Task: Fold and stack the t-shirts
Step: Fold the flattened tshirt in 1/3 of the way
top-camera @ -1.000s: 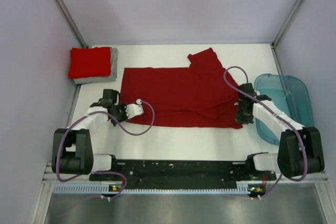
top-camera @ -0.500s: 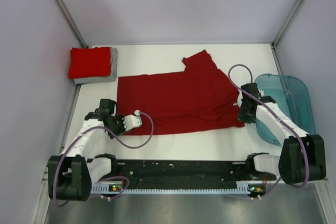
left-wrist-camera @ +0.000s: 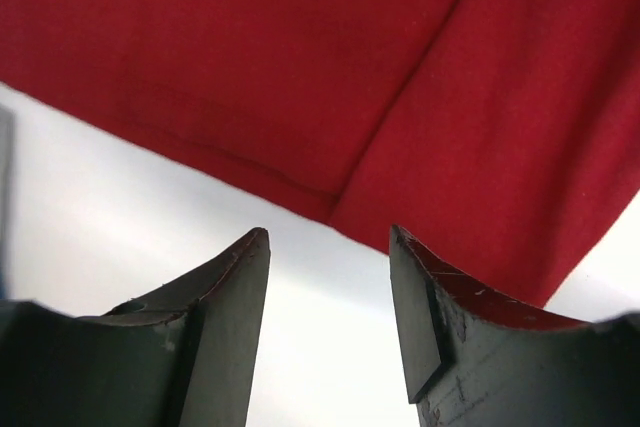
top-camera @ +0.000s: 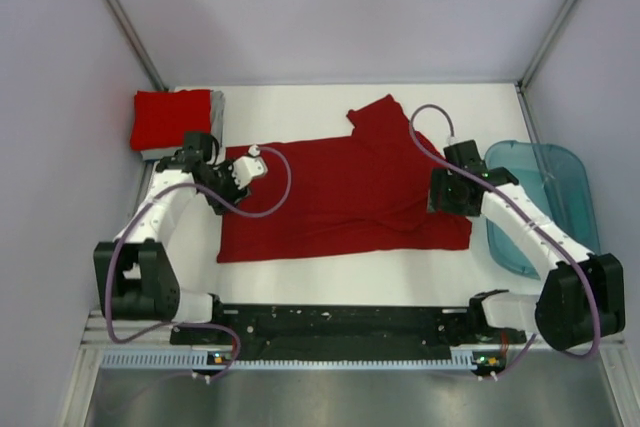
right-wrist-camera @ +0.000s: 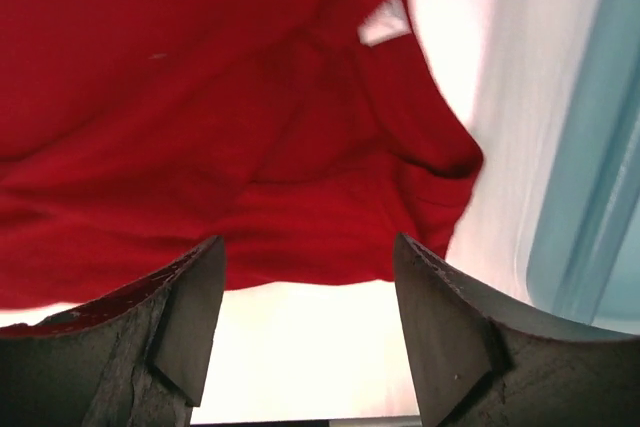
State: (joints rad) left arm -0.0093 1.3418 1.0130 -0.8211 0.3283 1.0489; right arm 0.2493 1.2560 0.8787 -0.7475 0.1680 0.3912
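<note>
Bare white table [top-camera: 330, 282] runs from its near edge to the near hem of the dark red t-shirt [top-camera: 340, 202], spread flat mid-table. The left gripper [left-wrist-camera: 328, 237] hangs over the middle of its left edge and the right gripper [right-wrist-camera: 308, 242] over its right edge near the teal tub [top-camera: 560, 197], both parted with nothing held. Farther back a sleeve [top-camera: 378, 117] juts into open table, and the brighter red t-shirt [top-camera: 168, 119] lies folded on the grey t-shirt [top-camera: 217, 115] in the far-left corner.
</note>
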